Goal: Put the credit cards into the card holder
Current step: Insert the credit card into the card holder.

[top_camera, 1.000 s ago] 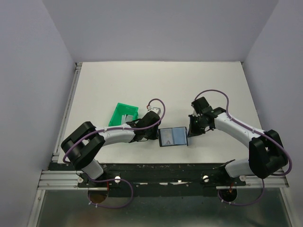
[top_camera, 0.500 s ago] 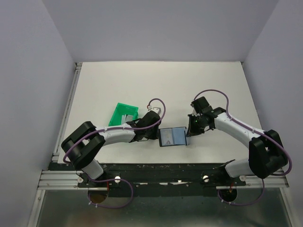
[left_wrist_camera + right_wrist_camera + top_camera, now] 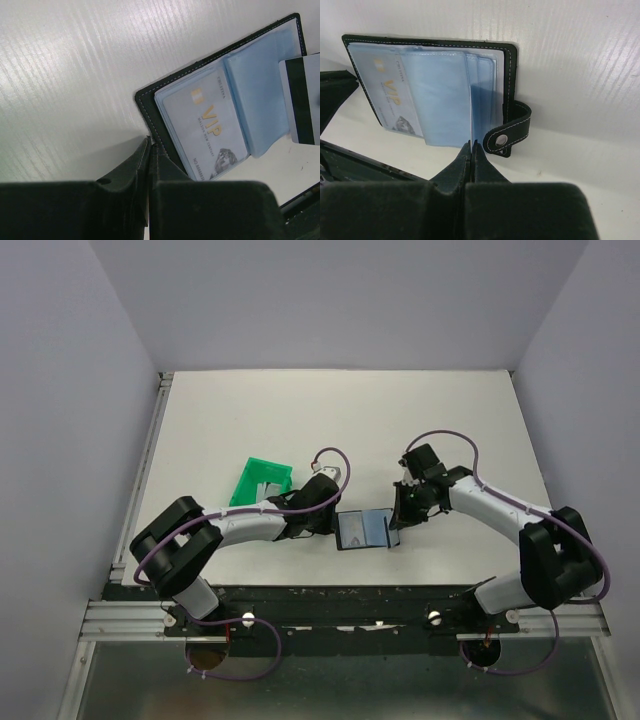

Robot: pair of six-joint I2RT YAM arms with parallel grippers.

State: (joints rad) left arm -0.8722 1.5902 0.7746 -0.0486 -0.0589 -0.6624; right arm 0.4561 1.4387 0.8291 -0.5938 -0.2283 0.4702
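The black card holder (image 3: 362,530) lies open on the table between the arms, its pale blue sleeves facing up. A silvery VIP credit card (image 3: 207,130) sits in its left sleeve. My left gripper (image 3: 150,142) is shut on the stitched edge of the holder's left cover (image 3: 146,105). My right gripper (image 3: 472,145) is shut on another credit card (image 3: 302,100) with a black stripe. That card stands edge-on over the right-hand sleeves (image 3: 445,95), beside the strap with the stud (image 3: 512,132).
A green plastic bin (image 3: 247,480) stands left of the holder, behind my left arm, with something pale (image 3: 266,487) inside. White walls close in the table on three sides. The black front rail runs just below the holder.
My right gripper has edged a little to the left with its card, closer over the holder's right side. The left gripper and the holder have stayed put.
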